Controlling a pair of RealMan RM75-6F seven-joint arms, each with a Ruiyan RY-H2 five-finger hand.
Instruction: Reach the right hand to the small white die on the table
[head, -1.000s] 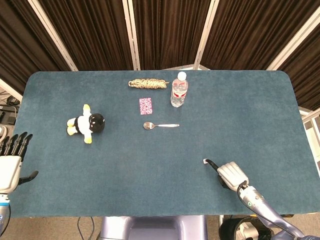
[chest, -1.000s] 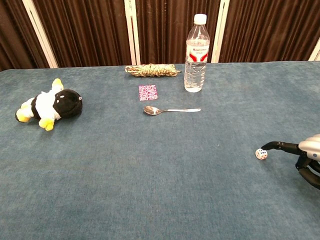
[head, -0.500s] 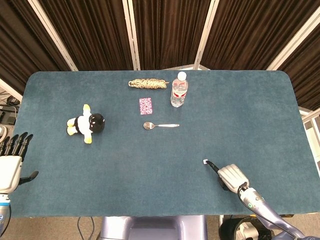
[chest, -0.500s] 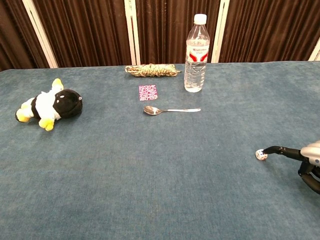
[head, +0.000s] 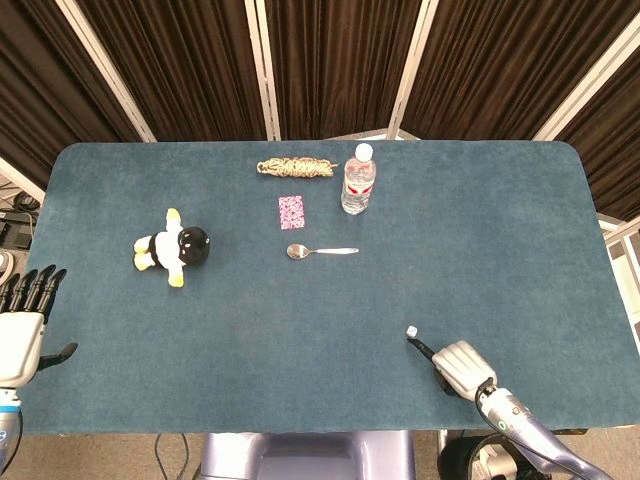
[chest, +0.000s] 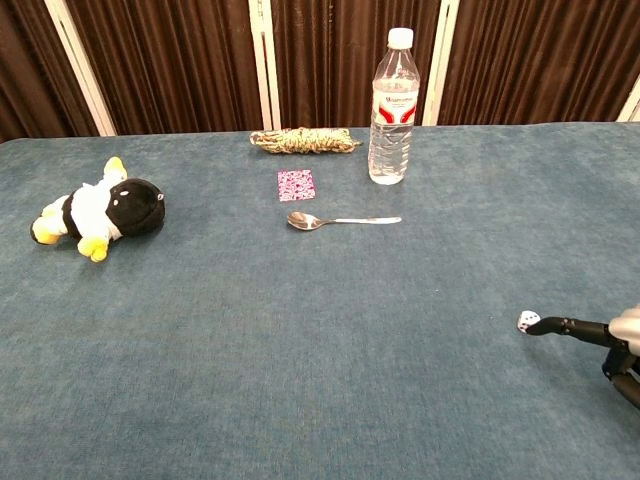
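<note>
The small white die lies on the blue table near the front right; the chest view shows the die at the far right. My right hand sits low just behind it near the front edge. One dark finger stretches out to the die and its tip touches it. The other fingers are curled under, and the hand holds nothing. In the chest view the right hand is cut off by the frame edge. My left hand is over the table's left edge with fingers straight and apart, empty.
A plush penguin lies at the left. A spoon, a pink patterned card, a coiled rope and an upright water bottle stand in the far middle. The table's front edge runs close to the right hand.
My right hand has drawn back toward the front edge. The die shifted slightly nearer with the fingertip. The left hand has not moved.
</note>
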